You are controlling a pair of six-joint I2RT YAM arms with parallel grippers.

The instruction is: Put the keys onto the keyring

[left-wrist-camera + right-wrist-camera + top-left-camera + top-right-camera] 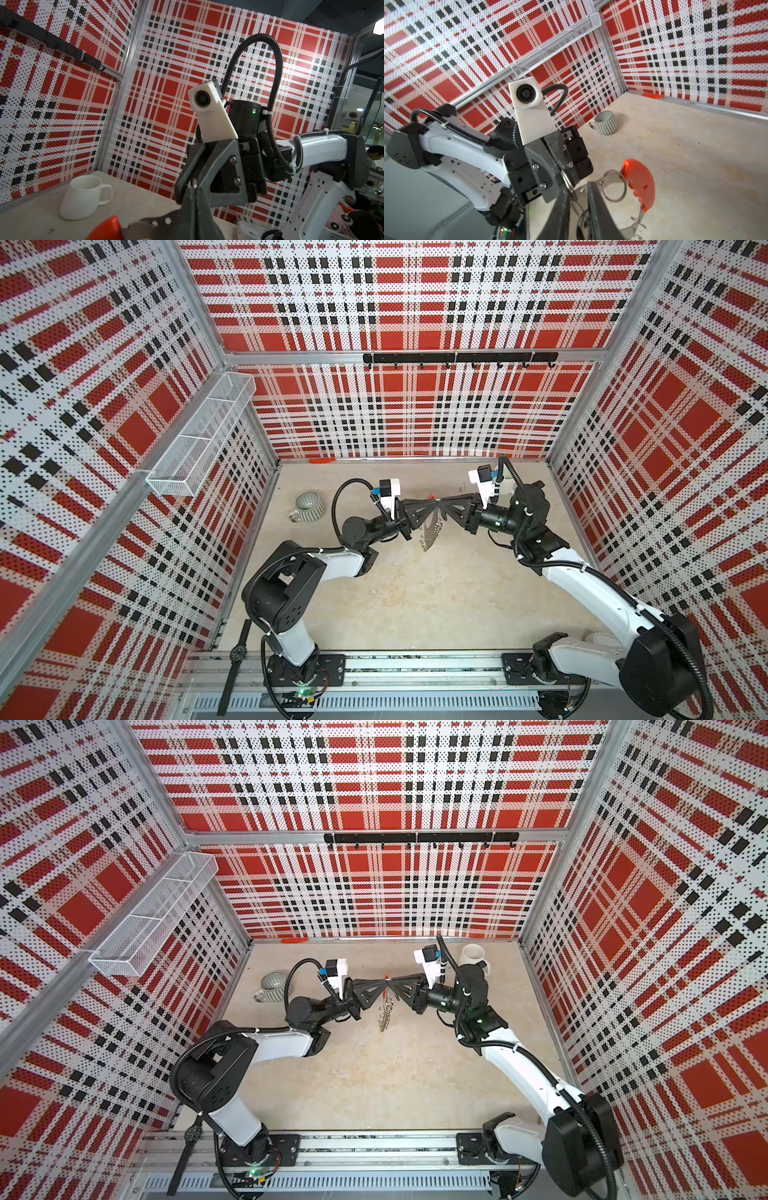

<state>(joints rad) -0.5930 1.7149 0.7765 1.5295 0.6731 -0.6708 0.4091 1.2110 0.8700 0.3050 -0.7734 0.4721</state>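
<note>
Keyring [430, 531] is up in the air between both claws, and the keys are nowhere we can spot!

We see the grey hoop hanging clear of the desk [415, 605] at mid-scene, with its fringe of wire loops dangling and its red segment [639, 182] close by the claw tips. The left claw [435, 502] is clamped tight on the hoop's band, and in the right wrist view a small silver loop [568, 181] sits right at its tip. The right claw [444, 502] meets it tip to tip. Its fingers [562, 212] stand narrow with grey metal between them, though we cannot tell whether they pinch it. The tiny key and its black tag we cannot pick out in any view. By our reckoning the lift is done and threading is the step in hand, with no key that we can call on the hoop yet.
</note>
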